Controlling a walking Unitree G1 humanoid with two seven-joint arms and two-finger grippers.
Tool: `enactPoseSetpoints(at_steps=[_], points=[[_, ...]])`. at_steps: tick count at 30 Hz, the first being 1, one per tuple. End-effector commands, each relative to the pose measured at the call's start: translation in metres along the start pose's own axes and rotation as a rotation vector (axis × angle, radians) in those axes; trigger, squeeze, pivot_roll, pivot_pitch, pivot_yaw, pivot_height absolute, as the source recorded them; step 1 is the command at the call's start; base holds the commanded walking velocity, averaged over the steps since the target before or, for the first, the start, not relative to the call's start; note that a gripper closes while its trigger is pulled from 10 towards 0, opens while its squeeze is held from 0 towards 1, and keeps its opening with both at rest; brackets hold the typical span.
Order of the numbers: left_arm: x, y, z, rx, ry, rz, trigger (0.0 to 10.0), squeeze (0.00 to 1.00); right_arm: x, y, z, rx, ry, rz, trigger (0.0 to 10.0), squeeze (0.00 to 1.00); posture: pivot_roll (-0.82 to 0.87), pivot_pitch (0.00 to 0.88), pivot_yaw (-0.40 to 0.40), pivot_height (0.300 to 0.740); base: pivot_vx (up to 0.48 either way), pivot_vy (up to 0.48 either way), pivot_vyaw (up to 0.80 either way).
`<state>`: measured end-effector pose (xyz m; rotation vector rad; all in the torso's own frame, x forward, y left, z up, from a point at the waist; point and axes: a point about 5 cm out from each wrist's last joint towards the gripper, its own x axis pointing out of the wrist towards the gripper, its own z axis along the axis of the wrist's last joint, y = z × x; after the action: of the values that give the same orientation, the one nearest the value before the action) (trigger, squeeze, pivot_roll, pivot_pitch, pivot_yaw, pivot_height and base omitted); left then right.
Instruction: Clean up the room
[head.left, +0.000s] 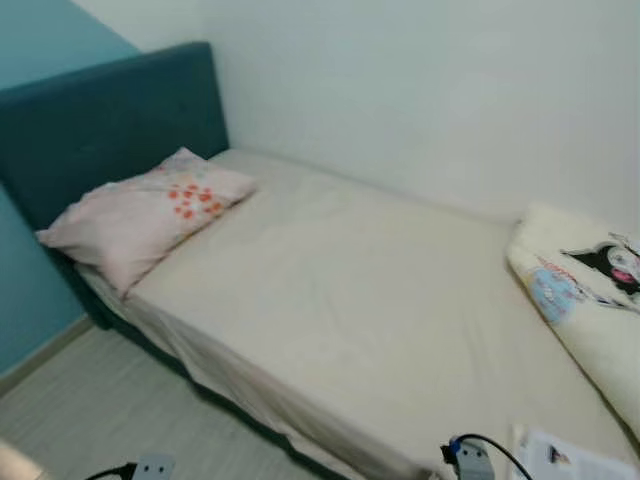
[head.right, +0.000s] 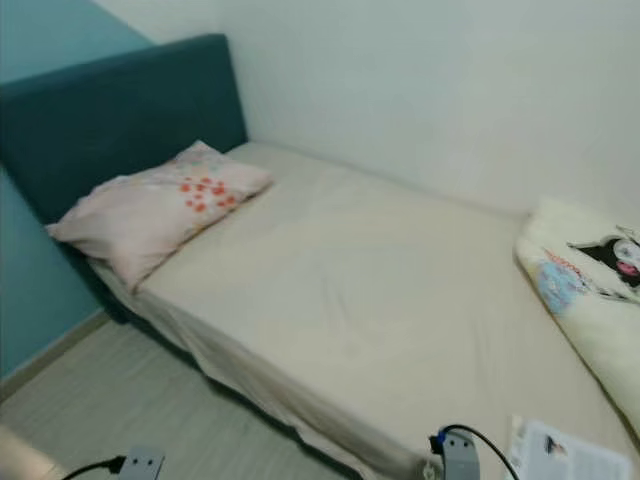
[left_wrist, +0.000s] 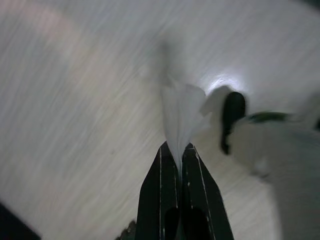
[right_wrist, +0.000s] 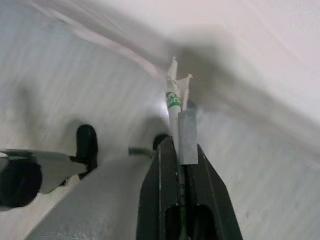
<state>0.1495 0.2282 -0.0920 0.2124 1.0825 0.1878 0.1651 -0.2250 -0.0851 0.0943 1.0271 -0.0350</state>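
1. Left end effector (left_wrist: 176, 152): fingers pressed together, pinching a crumpled white paper scrap (left_wrist: 182, 117) over pale wood-grain floor (left_wrist: 75, 125); view blurred.
2. Right end effector (right_wrist: 180, 150): fingers closed on a white wrapper with green print (right_wrist: 173, 102) and a grey strip, above the floor.
3. Bed (head.left: 350, 300), centre of the head view: cream sheet, teal headboard (head.left: 110, 115) upper left.
4. Floral pillow (head.left: 150, 215) left, by the headboard.
5. Folded cartoon-print blanket (head.left: 580, 290) at right edge.
6. Printed leaflet (head.right: 565, 455) lower right, on the bed.
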Motion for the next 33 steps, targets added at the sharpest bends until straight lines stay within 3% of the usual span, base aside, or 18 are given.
enactPoseSetpoints(at_steps=[1,10,33], points=[[-0.001,0.005,-0.012,0.011,0.04,0.006,10.0,0.0,0.001,0.006,-0.002,-0.025,0.013,0.015,10.0,0.0,-0.05,0.0,-0.034,0.74,0.0,0.0,0.74],[-0.002,0.006,-0.017,0.03,0.059,0.019,10.0,0.0,0.001,0.008,-0.005,-0.097,0.046,0.025,10.0,0.0,-0.06,0.0,-0.032,0.74,0.0,0.0,0.74],[-0.002,0.004,-0.017,0.045,0.056,-0.005,10.0,0.0,0.001,0.01,-0.014,-0.132,0.065,0.039,10.0,0.0,-0.06,0.0,-0.032,0.74,0.0,0.0,0.74]])
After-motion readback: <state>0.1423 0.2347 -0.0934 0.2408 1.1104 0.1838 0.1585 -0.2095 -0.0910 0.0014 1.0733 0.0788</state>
